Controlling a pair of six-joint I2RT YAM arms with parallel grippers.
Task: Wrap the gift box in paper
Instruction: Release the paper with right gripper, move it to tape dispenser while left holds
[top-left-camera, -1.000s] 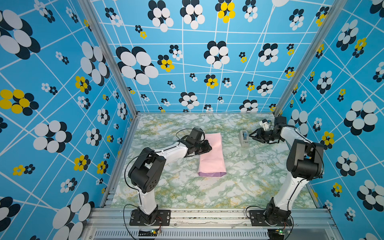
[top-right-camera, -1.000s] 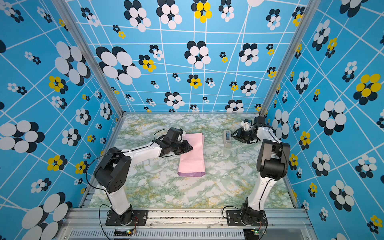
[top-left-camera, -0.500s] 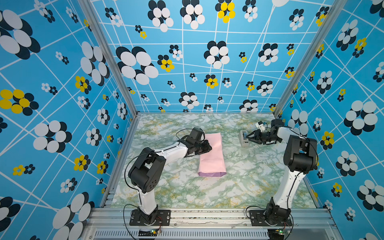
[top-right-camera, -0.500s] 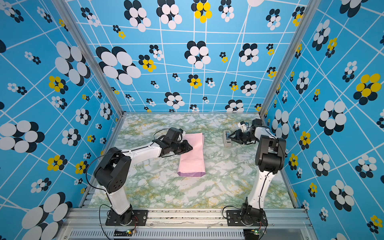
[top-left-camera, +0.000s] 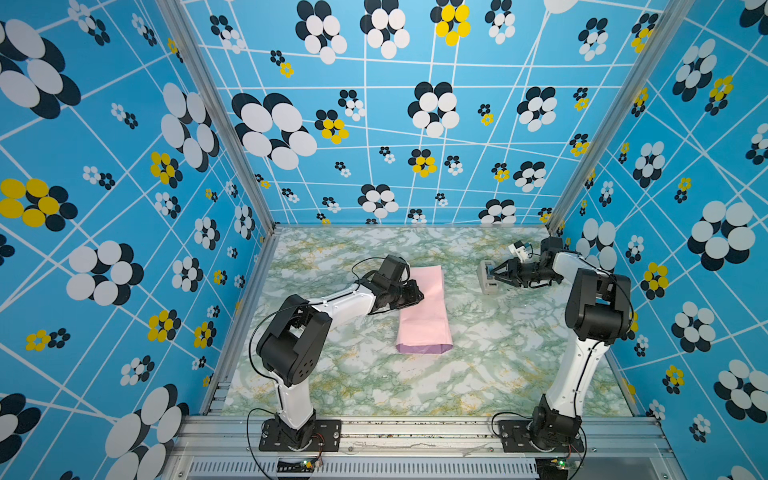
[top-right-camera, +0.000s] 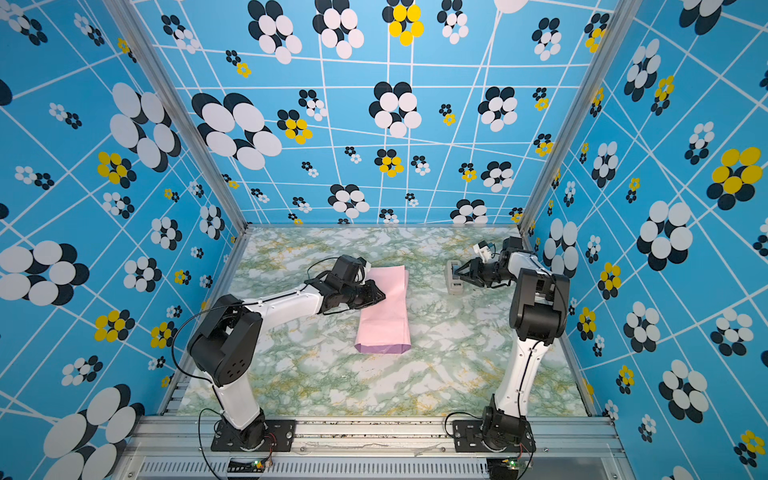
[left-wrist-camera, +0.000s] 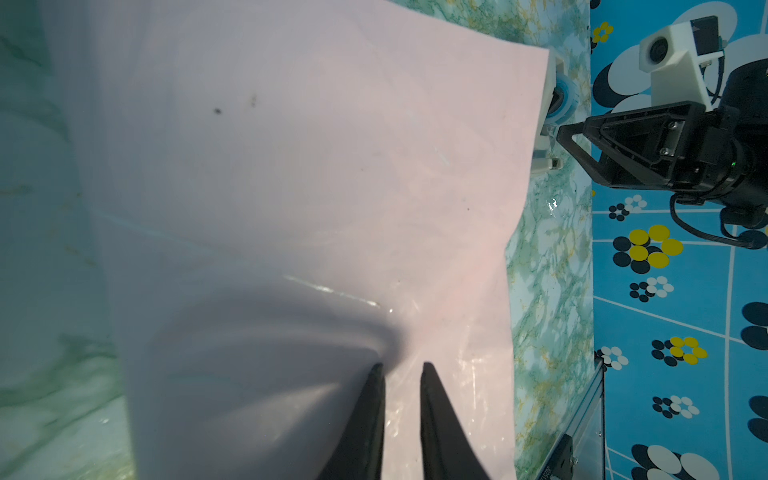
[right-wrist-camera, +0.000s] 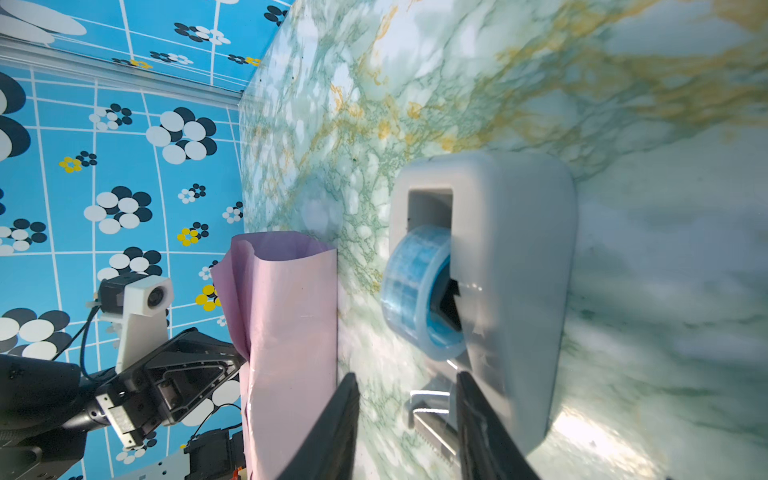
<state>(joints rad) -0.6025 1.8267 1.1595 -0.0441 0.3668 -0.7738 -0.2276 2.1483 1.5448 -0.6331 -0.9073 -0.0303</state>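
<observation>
A: Paper (top-left-camera: 422, 316) lies folded at ctr of table (top-left-camera: 457, 386), pink side up, purple flap at near end.
B: L pincer (left-wrist-camera: 401, 365)?
A: Tips barely apart, resting on paper. R pincer (right-wrist-camera: 406, 376) spread, at tape dispenser (right-wrist-camera: 519, 249).

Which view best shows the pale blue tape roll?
Right wrist view: the pale blue tape roll sits close up in its white-grey plastic dispenser. Both top views show only the tiny dispenser; the left wrist view, a sliver.

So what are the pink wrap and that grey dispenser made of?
The paper: thin, creased, faintly glossy sheet, probably coated paper. The tape dispenser: smooth, rounded pale grey shell, likely moulded plastic. Its tape roll: translucent blue film.
</observation>
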